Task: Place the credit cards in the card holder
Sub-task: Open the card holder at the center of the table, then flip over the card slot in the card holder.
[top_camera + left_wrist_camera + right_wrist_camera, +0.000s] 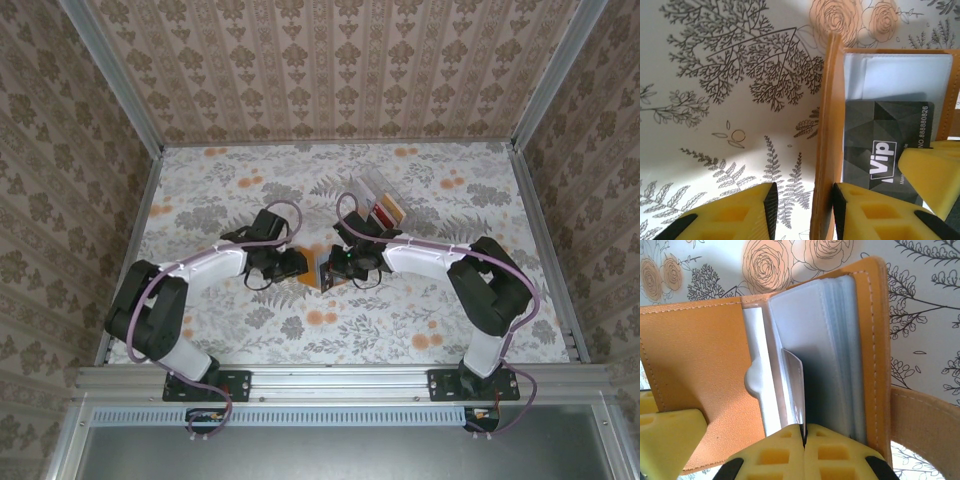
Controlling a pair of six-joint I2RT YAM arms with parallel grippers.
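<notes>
From where I stand, the dark grey card [875, 125] shows a big white "ViP" in a white outline, and small white print along its edge reads "NO 88880826"

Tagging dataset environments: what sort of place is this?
Probably a staged lab workcell rather than a home: wallpaper panels form a box, an aluminium frame rail carries the arm bases, and a floral-print tabletop serves as the work surface.

Card holder [327, 272] at ctr of table [200, 190] w/ card [875, 130] in it, box [374, 192] behind-rt.
</notes>
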